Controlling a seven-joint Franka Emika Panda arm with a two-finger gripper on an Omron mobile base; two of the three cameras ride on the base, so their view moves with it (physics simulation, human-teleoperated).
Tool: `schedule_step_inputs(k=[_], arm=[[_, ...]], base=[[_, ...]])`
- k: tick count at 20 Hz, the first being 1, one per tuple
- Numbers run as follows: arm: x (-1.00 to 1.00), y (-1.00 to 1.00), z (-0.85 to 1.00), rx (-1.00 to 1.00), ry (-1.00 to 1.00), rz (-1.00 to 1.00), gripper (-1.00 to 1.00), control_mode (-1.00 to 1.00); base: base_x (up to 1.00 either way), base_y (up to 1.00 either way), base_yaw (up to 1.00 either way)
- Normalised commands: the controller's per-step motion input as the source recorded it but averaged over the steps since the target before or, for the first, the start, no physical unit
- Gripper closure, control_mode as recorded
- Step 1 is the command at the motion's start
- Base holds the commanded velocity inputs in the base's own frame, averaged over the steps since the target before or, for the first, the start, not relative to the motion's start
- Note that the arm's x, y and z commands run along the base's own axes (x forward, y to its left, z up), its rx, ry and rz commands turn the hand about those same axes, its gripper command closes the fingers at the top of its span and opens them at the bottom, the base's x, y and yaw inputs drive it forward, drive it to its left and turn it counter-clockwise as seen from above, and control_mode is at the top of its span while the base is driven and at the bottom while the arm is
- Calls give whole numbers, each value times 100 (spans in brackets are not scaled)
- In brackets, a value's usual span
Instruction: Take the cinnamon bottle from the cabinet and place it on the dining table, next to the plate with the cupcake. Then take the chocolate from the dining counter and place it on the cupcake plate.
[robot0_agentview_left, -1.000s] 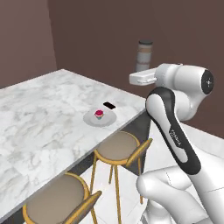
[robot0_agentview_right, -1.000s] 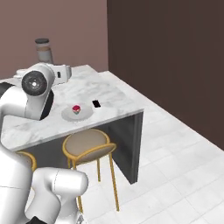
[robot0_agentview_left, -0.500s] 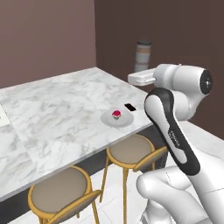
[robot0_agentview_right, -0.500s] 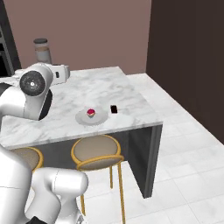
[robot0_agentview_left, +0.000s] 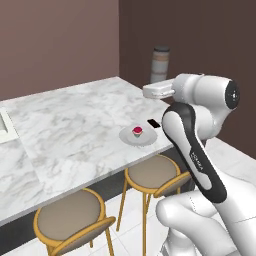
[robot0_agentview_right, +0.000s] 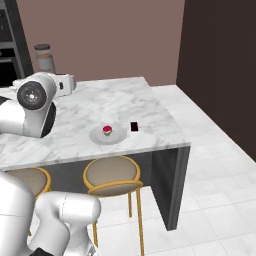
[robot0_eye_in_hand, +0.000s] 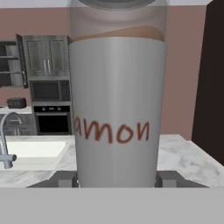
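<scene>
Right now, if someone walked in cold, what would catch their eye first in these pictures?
First the cinnamon bottle, upright in the end effector and looming close in the hand view, part of its red lettering readable; from the base it stands above the white arm. Next the cupcake with its pink top on the plate near the dining table edge. Right beside the plate, toward the table's corner, lies the chocolate.

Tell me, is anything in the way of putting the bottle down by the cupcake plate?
Nothing visible is. The cinnamon bottle is held high, and bare marble lies around the plate; only the chocolate sits on its one side.
</scene>
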Motion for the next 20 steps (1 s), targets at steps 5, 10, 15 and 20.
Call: schedule_step_inputs(k=[5, 10, 15, 20], arm=[[0, 0, 0, 0, 0, 0, 100, 100], [0, 0, 0, 0, 0, 0, 100, 100], [0, 0, 0, 0, 0, 0, 100, 100], [3, 0, -1, -1, 1, 0, 100, -100]], base=[[15, 0, 0], [0, 0, 0], [0, 0, 0], [4, 0, 0]])
